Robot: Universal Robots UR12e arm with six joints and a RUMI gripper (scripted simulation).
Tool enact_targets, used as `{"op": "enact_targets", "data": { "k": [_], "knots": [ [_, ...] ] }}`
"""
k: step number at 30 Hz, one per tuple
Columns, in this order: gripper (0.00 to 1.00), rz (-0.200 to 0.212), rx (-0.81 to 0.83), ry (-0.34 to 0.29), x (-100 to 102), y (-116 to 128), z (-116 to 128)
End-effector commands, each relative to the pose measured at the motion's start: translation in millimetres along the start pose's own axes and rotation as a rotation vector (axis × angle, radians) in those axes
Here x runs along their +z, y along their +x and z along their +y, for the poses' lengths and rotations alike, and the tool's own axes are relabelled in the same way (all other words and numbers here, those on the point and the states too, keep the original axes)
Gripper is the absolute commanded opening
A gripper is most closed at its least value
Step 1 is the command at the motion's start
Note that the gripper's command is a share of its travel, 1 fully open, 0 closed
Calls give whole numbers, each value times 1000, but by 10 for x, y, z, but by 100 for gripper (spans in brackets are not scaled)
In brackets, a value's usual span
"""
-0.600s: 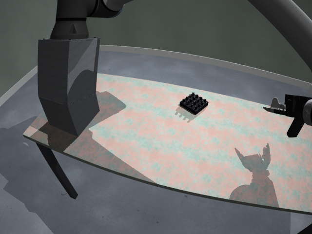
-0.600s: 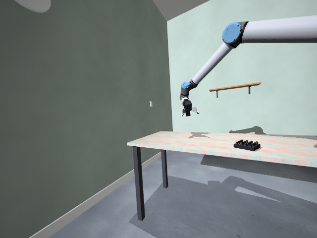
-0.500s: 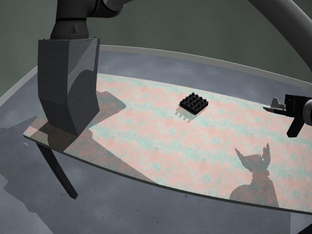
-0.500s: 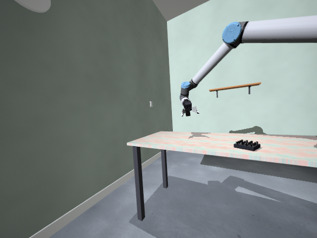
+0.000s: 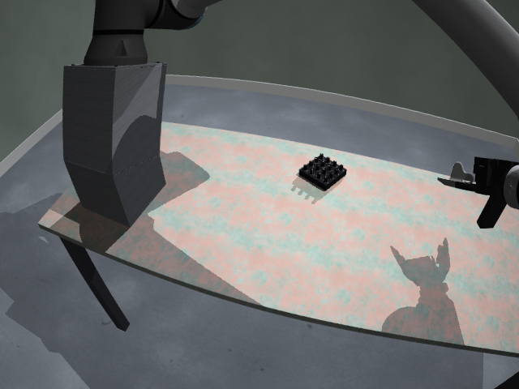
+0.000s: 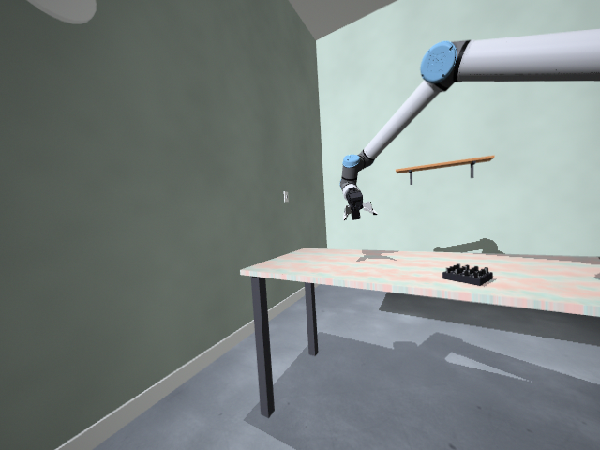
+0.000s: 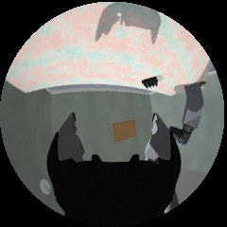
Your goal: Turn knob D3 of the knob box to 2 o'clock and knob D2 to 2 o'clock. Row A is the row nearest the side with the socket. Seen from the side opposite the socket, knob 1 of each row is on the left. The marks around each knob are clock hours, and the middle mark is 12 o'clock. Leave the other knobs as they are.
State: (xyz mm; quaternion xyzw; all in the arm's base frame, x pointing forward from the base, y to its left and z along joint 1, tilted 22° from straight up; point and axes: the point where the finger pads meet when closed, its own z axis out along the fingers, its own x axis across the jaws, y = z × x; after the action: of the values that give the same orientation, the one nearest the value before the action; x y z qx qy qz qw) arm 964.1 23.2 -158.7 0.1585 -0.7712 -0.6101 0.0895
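Tool (image 7: 113, 130) spread wide, nothing between its jaws; it hangs high over the far end of the surface (image 6: 338, 271), well apart from the knob box (image 6: 467, 274). The box sits mid-surface, its knobs untouched as far as I can judge. Risks: from this range the knob rows are too small to read, so socket side and row D could be misjudged; a wide tool descending may bump neighbouring knobs.

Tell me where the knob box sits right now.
The knob box sits on the table near its middle in the top view, well apart from the open gripper, which hangs high above the table's far end in the exterior view.
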Motion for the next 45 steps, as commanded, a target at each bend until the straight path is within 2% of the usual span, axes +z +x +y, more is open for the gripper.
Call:
{"op": "enact_targets", "data": {
  "k": [1,16,22,31,33,41,45],
  "knots": [
    [100,-1,-2,3,-23,-9,17],
    [100,3,-15,21,43,41,19],
    [100,10,-35,49,142,120,25],
    [100,27,-84,120,406,336,49],
    [100,27,-84,120,406,336,49],
    [100,51,-153,220,773,635,80],
    [100,59,-174,250,885,724,87]
  ]
}}
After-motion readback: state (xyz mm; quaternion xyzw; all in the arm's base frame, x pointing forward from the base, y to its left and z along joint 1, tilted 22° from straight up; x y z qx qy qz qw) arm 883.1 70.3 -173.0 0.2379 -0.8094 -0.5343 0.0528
